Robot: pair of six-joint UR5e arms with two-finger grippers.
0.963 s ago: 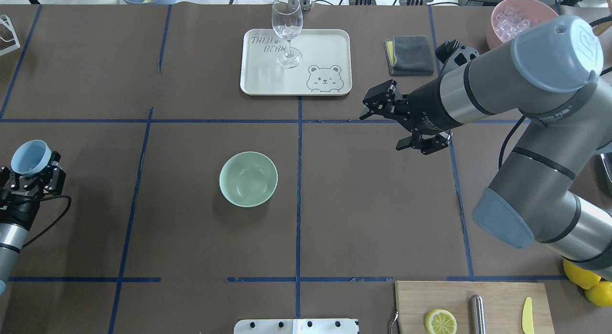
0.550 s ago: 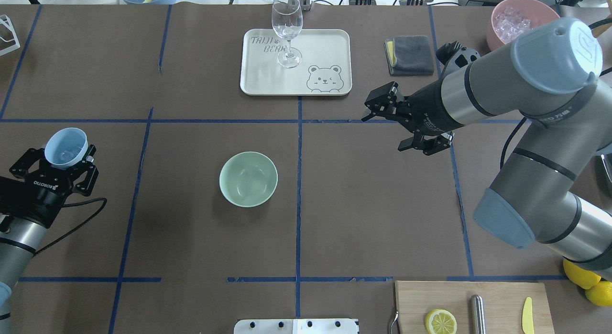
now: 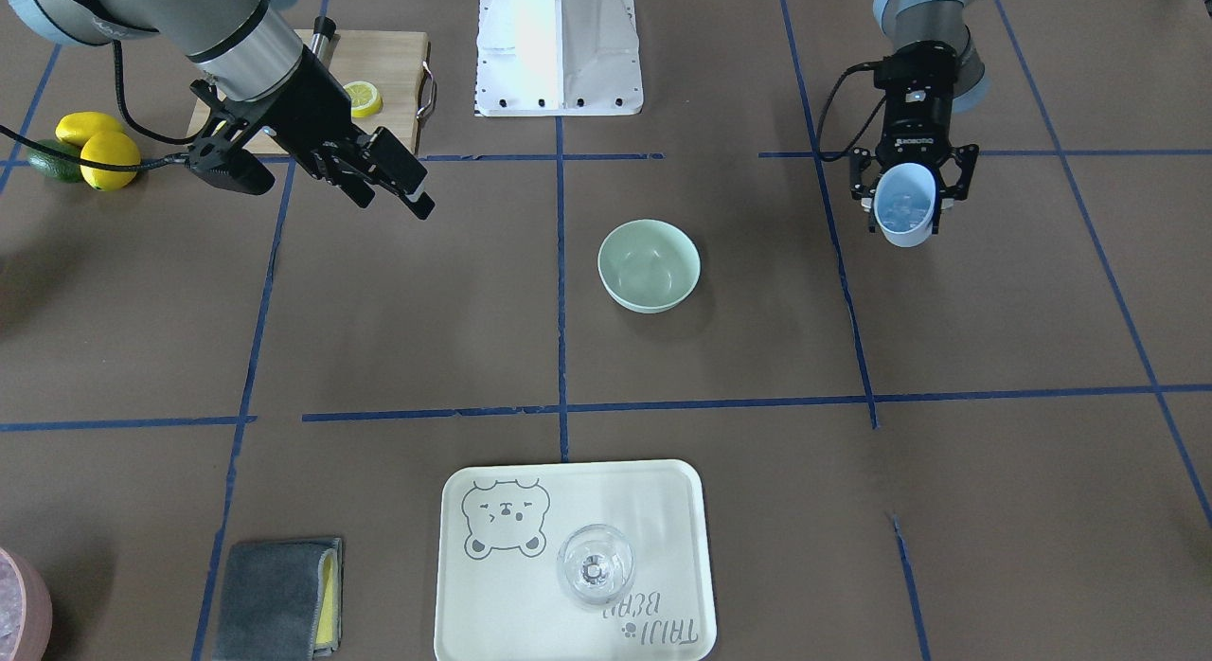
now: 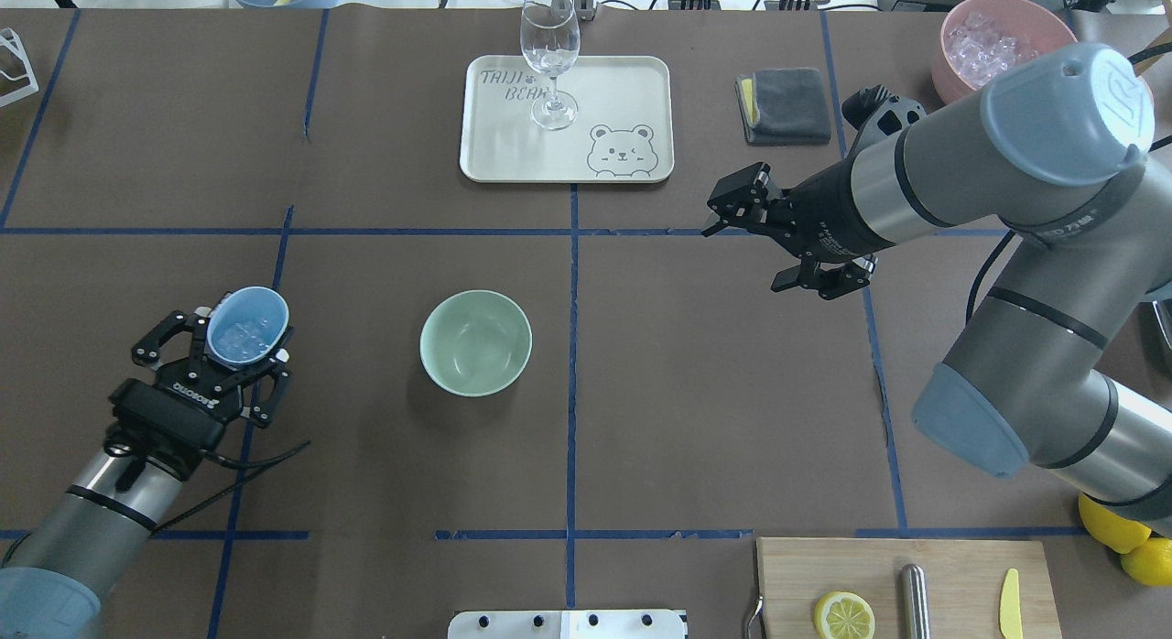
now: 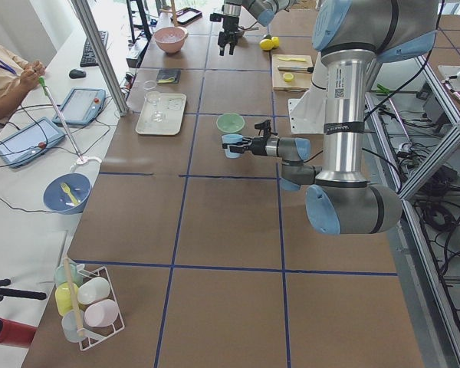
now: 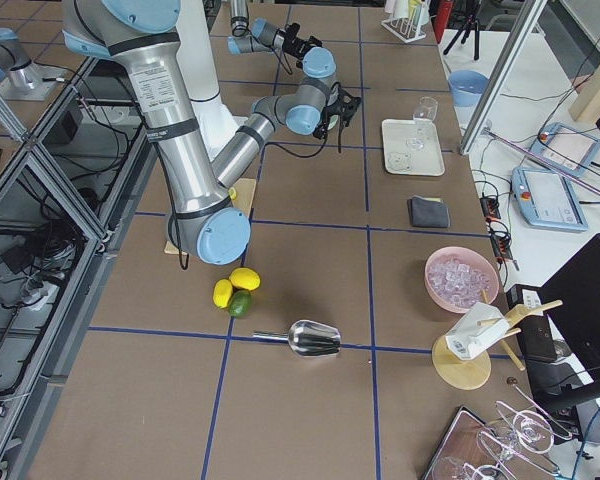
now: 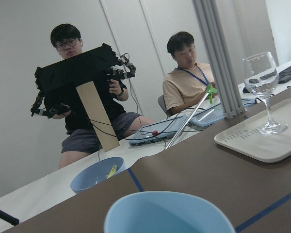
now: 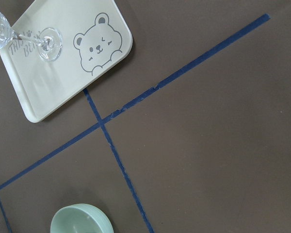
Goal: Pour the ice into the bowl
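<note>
The left gripper (image 4: 245,341) squeezes the blue cup (image 4: 271,304) with the ice (image 4: 240,335) inside, near the green bowl (image 4: 476,342). The right gripper (image 3: 396,205) is open and holds nothing. Tipping too early could drop ice on the table (image 4: 696,401)

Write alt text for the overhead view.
The left hand holds a light blue cup of ice, left of the empty mint-green bowl and not yet over it. The right hand hangs open and empty farther right; a wine glass stands on a tray beyond.

Glossy smooth bowl (image 4: 475,343), clear glassy ice (image 4: 243,338), matt brown table (image 4: 714,392)
</note>
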